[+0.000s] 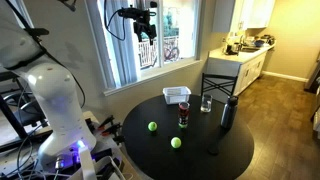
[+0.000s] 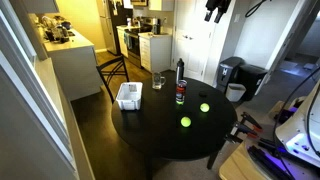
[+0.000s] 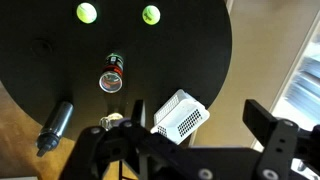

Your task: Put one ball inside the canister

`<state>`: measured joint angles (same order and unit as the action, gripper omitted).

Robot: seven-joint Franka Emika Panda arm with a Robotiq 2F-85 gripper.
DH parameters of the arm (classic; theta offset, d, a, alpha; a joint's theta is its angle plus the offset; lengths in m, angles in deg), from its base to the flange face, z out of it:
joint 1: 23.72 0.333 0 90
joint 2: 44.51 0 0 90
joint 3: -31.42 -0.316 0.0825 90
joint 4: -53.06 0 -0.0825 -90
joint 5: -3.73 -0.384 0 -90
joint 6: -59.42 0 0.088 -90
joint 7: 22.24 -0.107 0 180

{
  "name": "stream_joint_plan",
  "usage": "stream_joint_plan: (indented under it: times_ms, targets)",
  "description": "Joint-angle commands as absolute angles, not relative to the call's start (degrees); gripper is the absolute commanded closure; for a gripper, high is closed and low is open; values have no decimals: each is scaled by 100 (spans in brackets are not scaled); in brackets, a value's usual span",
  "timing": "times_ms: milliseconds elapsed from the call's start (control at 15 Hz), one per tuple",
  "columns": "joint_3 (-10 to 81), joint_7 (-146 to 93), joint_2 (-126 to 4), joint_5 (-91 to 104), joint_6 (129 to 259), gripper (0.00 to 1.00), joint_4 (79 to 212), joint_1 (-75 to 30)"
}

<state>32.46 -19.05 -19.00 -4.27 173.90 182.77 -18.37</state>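
Top of the frame in both exterior views: gripper (image 1: 147, 33) (image 2: 215, 12) high above the desk (image 1: 205, 158), jaws apart, nothing held. We see the canister (image 1: 184, 113) upright mid-desk, one ball (image 1: 152, 126) lower left of it, second ball (image 1: 176, 143) below it, both resting on the desk.

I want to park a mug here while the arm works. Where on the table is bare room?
Bare: in an exterior view, the broad stretch of table between the two balls and the near rim. Crowded: the far side, where basket, glass, canister and bottle stand close together.
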Motion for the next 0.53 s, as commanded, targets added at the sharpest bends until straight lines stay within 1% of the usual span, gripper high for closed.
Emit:
stream_joint_plan:
  times_ms: [0, 333, 467]
  targets:
    - [3184, -1880, -1904, -457, 17374, 0, 18266, -1911]
    - [3184, -1880, -1904, -457, 17374, 0, 18266, -1911]
    - [3192, -2010, -1886, -370, 17693, 0, 18539, -2030]
